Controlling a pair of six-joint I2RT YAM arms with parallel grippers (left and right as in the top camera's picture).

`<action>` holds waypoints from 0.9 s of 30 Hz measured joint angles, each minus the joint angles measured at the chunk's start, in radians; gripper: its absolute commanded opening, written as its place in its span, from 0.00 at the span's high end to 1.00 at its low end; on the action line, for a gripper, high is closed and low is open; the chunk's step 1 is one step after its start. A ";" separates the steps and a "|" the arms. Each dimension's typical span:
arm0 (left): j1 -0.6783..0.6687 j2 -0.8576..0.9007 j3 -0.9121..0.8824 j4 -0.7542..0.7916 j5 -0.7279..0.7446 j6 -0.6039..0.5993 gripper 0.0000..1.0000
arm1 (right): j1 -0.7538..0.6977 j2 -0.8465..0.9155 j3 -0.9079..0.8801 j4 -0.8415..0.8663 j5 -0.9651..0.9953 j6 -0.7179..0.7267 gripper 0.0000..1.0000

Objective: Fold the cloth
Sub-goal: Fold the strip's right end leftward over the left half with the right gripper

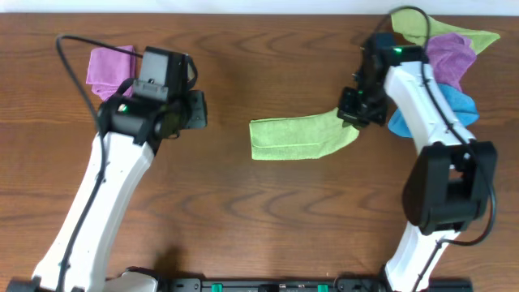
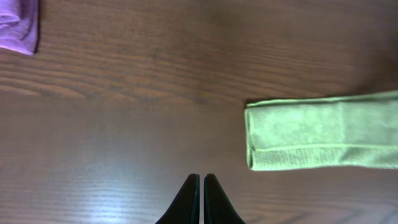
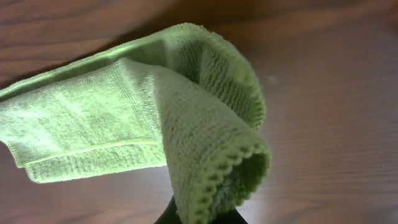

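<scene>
The lime-green cloth [image 1: 293, 138] lies folded into a long strip at the table's middle. My right gripper [image 1: 355, 115] is shut on the cloth's right end and lifts it off the table. In the right wrist view the cloth [image 3: 186, 118] curls over the fingertips [image 3: 202, 214] and hides them. In the left wrist view the cloth's left end [image 2: 317, 132] lies flat at the right. My left gripper [image 2: 201, 186] is shut and empty, left of the cloth [image 1: 195, 109]. No white tag shows.
A purple cloth [image 1: 109, 69] lies at the back left, also in the left wrist view [image 2: 18, 25]. A pile at the back right holds a duller green cloth [image 1: 442, 31], a purple cloth [image 1: 450, 57] and a blue cloth [image 1: 454, 109].
</scene>
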 measured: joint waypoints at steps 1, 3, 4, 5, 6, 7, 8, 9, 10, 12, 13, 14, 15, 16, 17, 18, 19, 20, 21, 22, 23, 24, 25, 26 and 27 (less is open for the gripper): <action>0.000 -0.027 0.000 -0.009 0.000 0.000 0.94 | 0.038 0.000 0.008 0.006 0.040 0.004 0.98; 0.000 -0.078 0.000 -0.024 0.000 0.000 0.94 | 0.114 0.000 0.010 0.014 0.098 0.014 0.99; 0.000 -0.105 0.000 -0.029 0.000 0.000 0.94 | 0.146 0.000 0.010 0.017 0.119 0.019 0.98; 0.000 -0.132 0.000 -0.036 0.000 0.000 0.94 | 0.183 0.000 0.010 0.022 0.143 0.024 0.98; 0.000 -0.155 0.000 -0.041 0.000 0.000 0.94 | 0.233 0.000 0.010 0.035 0.175 0.031 0.98; 0.000 -0.188 0.000 -0.053 0.000 0.000 0.94 | 0.267 0.000 0.010 0.045 0.194 0.034 0.98; 0.000 -0.209 0.000 -0.063 0.000 0.000 0.94 | 0.291 0.001 0.010 0.054 0.210 0.038 0.98; 0.000 -0.232 0.000 -0.077 0.000 0.000 0.94 | 0.318 0.001 0.010 0.066 0.228 0.042 0.99; 0.000 -0.250 0.000 -0.089 0.000 0.000 0.94 | 0.344 0.002 0.010 0.074 0.243 0.046 0.98; 0.000 -0.283 0.000 -0.116 0.000 0.000 0.94 | 0.387 0.007 0.010 0.089 0.266 0.054 0.98; 0.000 -0.294 0.000 -0.125 0.000 0.000 0.94 | 0.402 0.013 0.010 0.094 0.273 0.058 0.98; 0.000 -0.309 0.000 -0.137 0.000 0.000 0.94 | 0.416 0.021 0.010 0.100 0.278 0.061 0.99; 0.000 -0.318 0.000 -0.143 0.000 0.000 0.94 | 0.424 0.030 0.010 0.104 0.283 0.064 0.98; 0.000 -0.330 0.000 -0.149 0.000 0.000 0.94 | 0.431 0.040 0.010 0.109 0.287 0.069 0.98; 0.000 -0.338 0.000 -0.153 0.000 0.000 0.94 | 0.433 0.047 0.010 0.111 0.291 0.071 0.99; 0.000 -0.346 0.000 -0.159 0.000 0.000 0.94 | 0.436 0.056 0.010 0.117 0.291 0.080 0.98; 0.000 -0.352 0.000 -0.161 0.000 0.000 0.94 | 0.436 0.063 0.010 0.121 0.292 0.085 0.98; 0.000 -0.357 0.000 -0.165 0.000 0.000 0.94 | 0.436 0.068 0.010 0.126 0.291 0.089 0.98; 0.000 -0.360 0.000 -0.169 0.000 0.000 0.94 | 0.436 0.074 0.010 0.132 0.290 0.092 0.99; 0.000 -0.361 0.000 -0.171 0.000 0.000 0.94 | 0.436 0.078 0.010 0.137 0.284 0.095 0.98; 0.000 -0.361 0.000 -0.174 0.000 0.000 0.94 | 0.436 0.083 0.010 0.143 0.274 0.097 0.98; 0.000 -0.361 0.000 -0.178 0.000 0.000 0.94 | 0.437 0.087 0.010 0.148 0.266 0.098 0.99; 0.000 -0.361 0.000 -0.181 0.000 0.000 0.94 | 0.439 0.092 0.010 0.153 0.255 0.100 0.98; 0.000 -0.361 0.000 -0.182 0.000 0.000 0.94 | 0.442 0.097 0.010 0.161 0.242 0.100 0.98; 0.000 -0.361 0.000 -0.181 0.000 0.000 0.94 | 0.447 0.100 0.010 0.168 0.233 0.101 0.98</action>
